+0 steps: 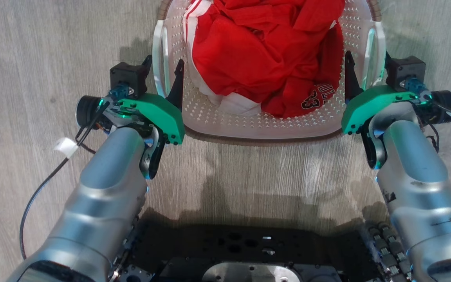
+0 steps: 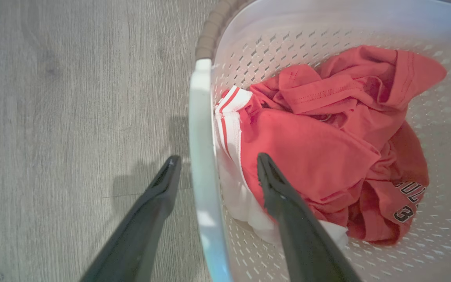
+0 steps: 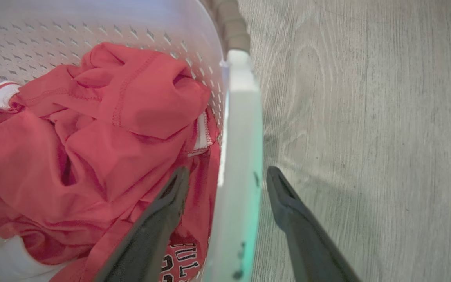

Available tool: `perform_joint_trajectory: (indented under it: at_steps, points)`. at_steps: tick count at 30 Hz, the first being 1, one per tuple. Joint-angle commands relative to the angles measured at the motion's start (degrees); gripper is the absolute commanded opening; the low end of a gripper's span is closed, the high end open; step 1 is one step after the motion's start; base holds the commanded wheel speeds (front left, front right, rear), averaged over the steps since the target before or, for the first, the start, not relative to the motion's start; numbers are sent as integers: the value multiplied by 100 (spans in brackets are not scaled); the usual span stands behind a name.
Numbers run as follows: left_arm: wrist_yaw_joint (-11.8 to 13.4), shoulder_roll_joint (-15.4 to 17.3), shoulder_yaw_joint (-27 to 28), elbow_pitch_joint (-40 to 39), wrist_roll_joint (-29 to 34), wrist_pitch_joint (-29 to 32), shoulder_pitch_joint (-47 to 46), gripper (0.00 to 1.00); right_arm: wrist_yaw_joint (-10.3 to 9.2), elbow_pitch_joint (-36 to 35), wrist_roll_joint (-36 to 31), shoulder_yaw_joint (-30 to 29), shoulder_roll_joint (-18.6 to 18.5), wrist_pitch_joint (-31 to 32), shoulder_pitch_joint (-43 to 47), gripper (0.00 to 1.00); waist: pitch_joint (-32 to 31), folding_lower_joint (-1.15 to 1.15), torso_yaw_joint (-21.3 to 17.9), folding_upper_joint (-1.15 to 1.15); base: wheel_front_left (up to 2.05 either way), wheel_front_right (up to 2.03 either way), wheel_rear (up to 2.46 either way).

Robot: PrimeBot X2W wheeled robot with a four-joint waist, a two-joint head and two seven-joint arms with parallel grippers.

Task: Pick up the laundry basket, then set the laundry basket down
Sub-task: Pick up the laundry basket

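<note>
Closest to me is the robot's black perforated base plate (image 1: 249, 243), cut off by the bottom edge of the head view, with both pale grey forearms rising from it. A thin black cable with a white tag (image 1: 65, 147) hangs outside the left forearm.

The small white perforated plastic laundry basket with the brown woven-look rim (image 1: 249, 121) sits directly between the two grippers, over the grey wood-grain floor (image 1: 33, 58). Its far end is cut off at the top, and I cannot tell whether its bottom touches the floor.

The left gripper (image 1: 163, 64) is spread wide astride the basket's white left side handle (image 1: 159, 58), one finger inside the wall and one outside. In the left wrist view there is a gap on both sides of the handle (image 2: 202, 137). The right gripper (image 1: 366, 58) is likewise spread across the white right side handle (image 1: 374, 51). In the right wrist view its outer finger is very close to the handle (image 3: 241, 137), and I cannot tell whether they touch.

Inside the basket lies a crumpled red jersey with white trim (image 1: 257, 55). Its black lettering is partly folded under and I cannot read it in full.
</note>
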Motion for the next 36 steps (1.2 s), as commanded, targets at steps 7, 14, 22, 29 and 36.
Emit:
perform_joint_trajectory:
  at_steps: [7,14,22,29,36]
  points:
    - [83,130,-90,23,-110,-29,16,82,-9,60,62,175,96,-44,40,81,19,0,21,0,0,0,0]
    - [127,130,-208,54,-192,-29,-58,24,-9,301,94,179,96,-44,-37,26,40,0,16,0,0,0,0]
    - [131,130,-287,69,-220,-29,-55,0,-9,443,134,170,96,-44,-74,0,-61,0,4,0,0,0,0]
    - [149,130,-268,164,-242,-29,23,0,-9,642,325,306,96,-44,-61,0,-349,0,-31,0,0,0,0]
    - [140,130,-204,309,-250,-29,137,0,-9,848,519,455,96,-44,-28,0,-686,0,-81,0,0,0,0]
